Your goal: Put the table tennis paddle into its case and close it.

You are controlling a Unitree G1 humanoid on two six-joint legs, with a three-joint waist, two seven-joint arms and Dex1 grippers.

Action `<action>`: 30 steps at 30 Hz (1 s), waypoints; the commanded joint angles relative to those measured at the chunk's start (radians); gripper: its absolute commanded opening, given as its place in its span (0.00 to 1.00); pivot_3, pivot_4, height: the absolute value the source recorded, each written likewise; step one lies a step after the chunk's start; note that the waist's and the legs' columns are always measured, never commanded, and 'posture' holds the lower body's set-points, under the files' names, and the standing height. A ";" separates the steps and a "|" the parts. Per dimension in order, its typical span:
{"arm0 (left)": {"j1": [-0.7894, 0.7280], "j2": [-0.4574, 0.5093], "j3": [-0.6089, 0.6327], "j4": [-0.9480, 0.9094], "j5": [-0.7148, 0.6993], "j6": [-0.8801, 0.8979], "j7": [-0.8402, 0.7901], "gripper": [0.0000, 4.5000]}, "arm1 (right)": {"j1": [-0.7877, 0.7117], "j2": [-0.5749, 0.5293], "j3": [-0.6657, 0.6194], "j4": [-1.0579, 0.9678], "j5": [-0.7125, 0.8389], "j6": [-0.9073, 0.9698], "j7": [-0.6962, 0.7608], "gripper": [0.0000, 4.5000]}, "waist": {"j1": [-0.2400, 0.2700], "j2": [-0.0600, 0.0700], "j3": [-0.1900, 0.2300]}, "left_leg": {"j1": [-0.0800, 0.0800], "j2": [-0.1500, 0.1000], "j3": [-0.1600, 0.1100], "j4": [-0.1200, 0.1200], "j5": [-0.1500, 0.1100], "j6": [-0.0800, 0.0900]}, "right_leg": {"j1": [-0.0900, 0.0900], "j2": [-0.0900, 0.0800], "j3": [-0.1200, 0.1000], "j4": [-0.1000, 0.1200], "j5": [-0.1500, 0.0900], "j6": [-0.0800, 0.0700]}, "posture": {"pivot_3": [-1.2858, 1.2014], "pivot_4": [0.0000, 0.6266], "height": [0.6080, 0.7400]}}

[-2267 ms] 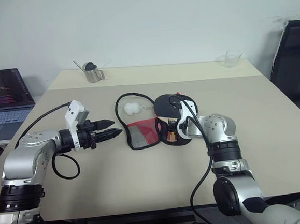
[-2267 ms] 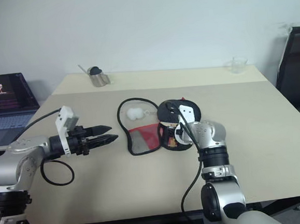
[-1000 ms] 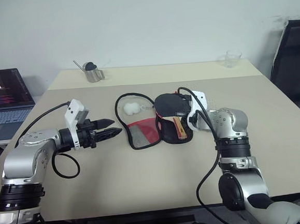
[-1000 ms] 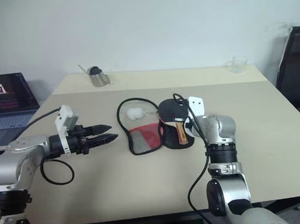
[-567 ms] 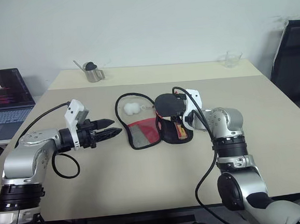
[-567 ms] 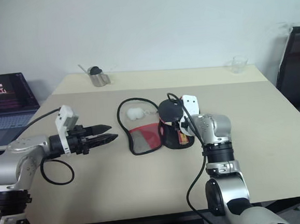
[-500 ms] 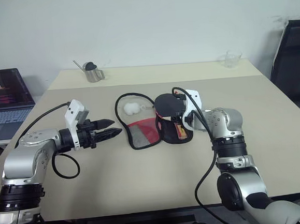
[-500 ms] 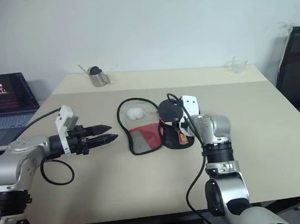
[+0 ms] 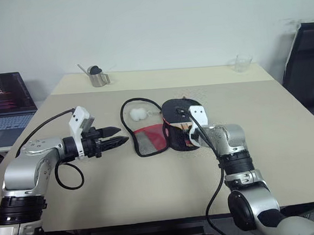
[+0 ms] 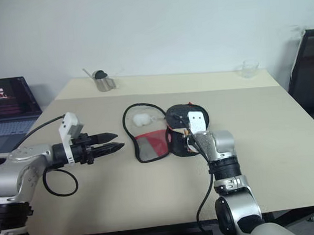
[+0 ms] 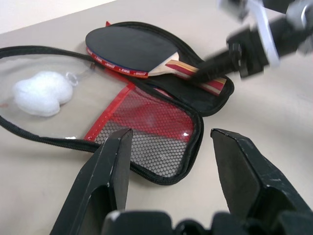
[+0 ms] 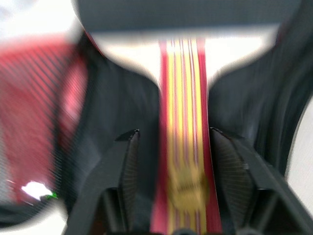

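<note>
The case lies open on the table, its red mesh flap spread to the left and its white ball charm beside it. The table tennis paddle rests in the black right half, blade away from me. My right gripper is open and low over the paddle's red and yellow handle, one finger on each side with a small gap. My left gripper hovers open to the left of the case, pointing at the mesh flap, with nothing between its fingers.
A lidded metal cup stands at the back left of the table and a glass at the back right. An open laptop sits on a lower surface to the left. A black chair stands to the right.
My right gripper has opened, turned a little and shifted slightly at the paddle's handle. The left arm has stayed where it was.
</note>
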 commanded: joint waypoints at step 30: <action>-0.003 0.029 0.047 -0.048 -0.016 0.013 0.001 0.62 | -0.106 0.015 -0.064 -0.110 -0.002 0.052 -0.003 0.27 | -0.003 0.000 0.000 | -0.001 0.000 0.000 -0.001 0.000 0.000 | -0.001 0.000 0.000 -0.001 0.000 0.000 | 0.52 0.24 1.00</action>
